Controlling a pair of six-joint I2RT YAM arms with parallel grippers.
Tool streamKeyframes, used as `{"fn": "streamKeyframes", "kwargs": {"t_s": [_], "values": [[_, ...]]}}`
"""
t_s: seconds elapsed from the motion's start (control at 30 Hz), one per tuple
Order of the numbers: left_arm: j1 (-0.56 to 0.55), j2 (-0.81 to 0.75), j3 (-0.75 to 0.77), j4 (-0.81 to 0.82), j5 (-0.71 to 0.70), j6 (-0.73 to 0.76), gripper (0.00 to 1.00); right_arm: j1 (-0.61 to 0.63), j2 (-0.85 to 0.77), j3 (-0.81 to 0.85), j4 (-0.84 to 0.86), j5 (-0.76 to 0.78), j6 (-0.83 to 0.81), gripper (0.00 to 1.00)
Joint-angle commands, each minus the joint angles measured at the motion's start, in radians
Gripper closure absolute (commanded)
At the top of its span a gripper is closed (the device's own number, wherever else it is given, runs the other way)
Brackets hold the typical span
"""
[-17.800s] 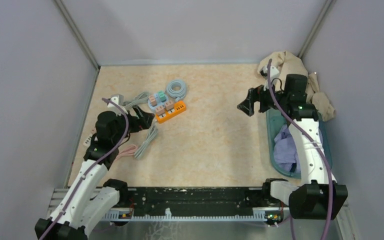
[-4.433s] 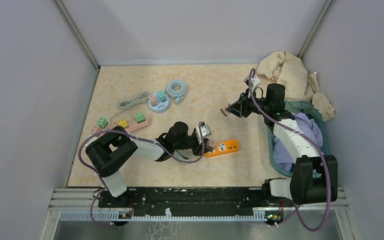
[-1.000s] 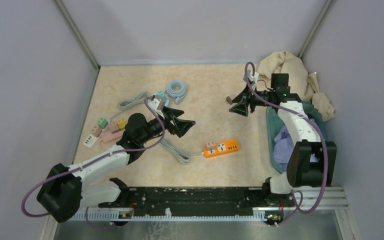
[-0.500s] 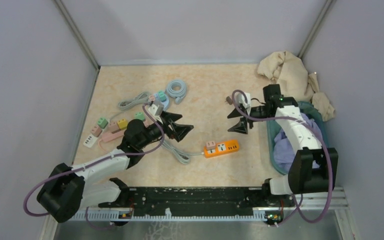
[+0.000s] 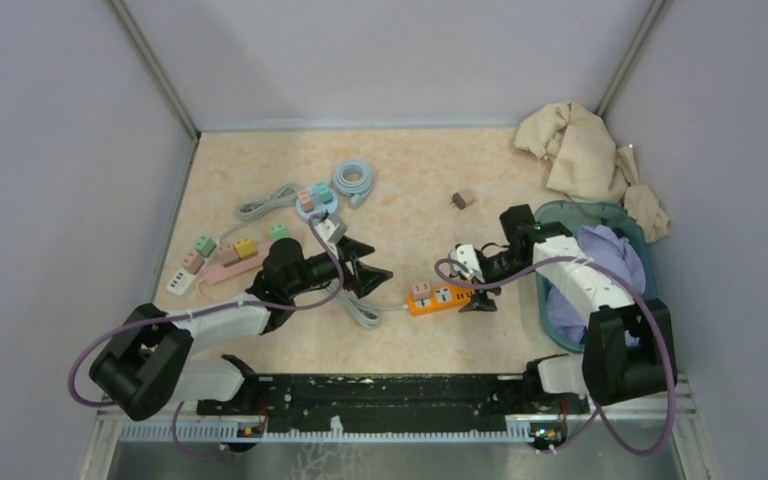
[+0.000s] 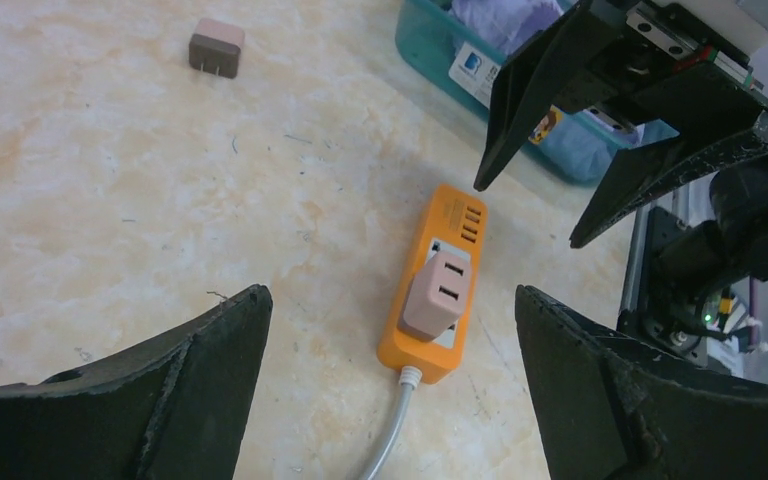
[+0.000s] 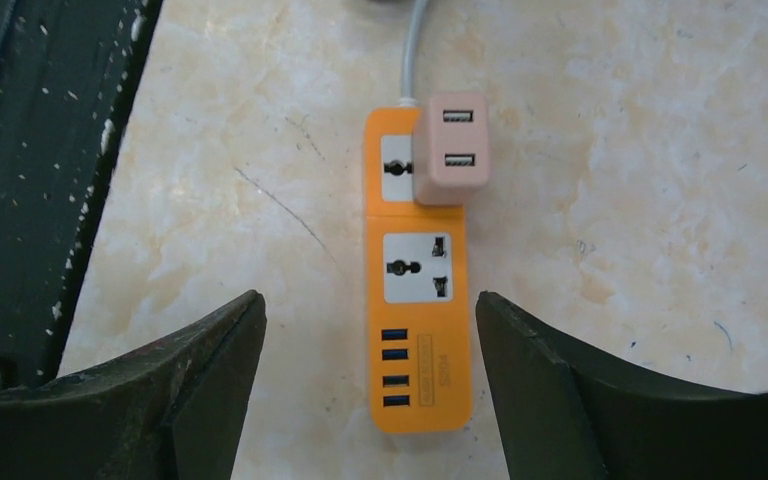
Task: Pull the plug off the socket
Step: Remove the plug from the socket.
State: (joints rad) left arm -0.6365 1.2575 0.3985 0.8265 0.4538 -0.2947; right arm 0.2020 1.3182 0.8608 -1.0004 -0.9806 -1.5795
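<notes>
Boxy pink plug (image 7: 450,150) in slim orange socket strip (image 7: 430,318) — mottled beige tabletop (image 7: 620,260)

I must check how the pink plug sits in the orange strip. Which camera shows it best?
The right wrist view: it looks straight down on the pink plug, seated at the cord end of the orange strip. The left wrist view shows it slanted; the top view, only a tiny pink block.
</notes>
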Motion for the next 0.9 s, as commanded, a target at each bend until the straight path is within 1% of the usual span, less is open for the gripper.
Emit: {"fn": "streamKeyframes", "kwargs": {"t_s": [0.0, 0.13, 0.2, 0.3, 0.43, 0.6, 0.73, 0.87], "values": [[-0.041, 0.035, 0.034, -0.037, 0.058, 0.154, 0.05, 0.049, -0.026, -0.040, 0.165, 0.117, 0.067, 0.22], [-0.119, 0.071, 0.077, -0.126, 0.013, 0.321, 0.05, 0.095, -0.014, -0.070, 0.248, 0.186, 0.124, 0.19], [-0.153, 0.096, 0.083, -0.125, 0.014, 0.387, 0.05, 0.113, -0.006, -0.083, 0.291, 0.214, 0.160, 0.18], [-0.187, 0.137, 0.073, -0.069, 0.028, 0.446, 0.05, 0.134, 0.006, -0.098, 0.350, 0.251, 0.203, 0.18], [-0.208, 0.198, 0.076, -0.002, 0.017, 0.465, 0.06, 0.155, 0.025, -0.118, 0.404, 0.293, 0.226, 0.18], [-0.218, 0.267, 0.106, 0.019, 0.026, 0.470, 0.11, 0.173, 0.046, -0.144, 0.444, 0.315, 0.223, 0.21], [-0.219, 0.319, 0.129, 0.034, 0.043, 0.457, 0.17, 0.181, 0.062, -0.161, 0.472, 0.330, 0.235, 0.26], [-0.222, 0.360, 0.140, 0.065, 0.046, 0.439, 0.20, 0.186, 0.072, -0.177, 0.496, 0.344, 0.243, 0.30]]}}
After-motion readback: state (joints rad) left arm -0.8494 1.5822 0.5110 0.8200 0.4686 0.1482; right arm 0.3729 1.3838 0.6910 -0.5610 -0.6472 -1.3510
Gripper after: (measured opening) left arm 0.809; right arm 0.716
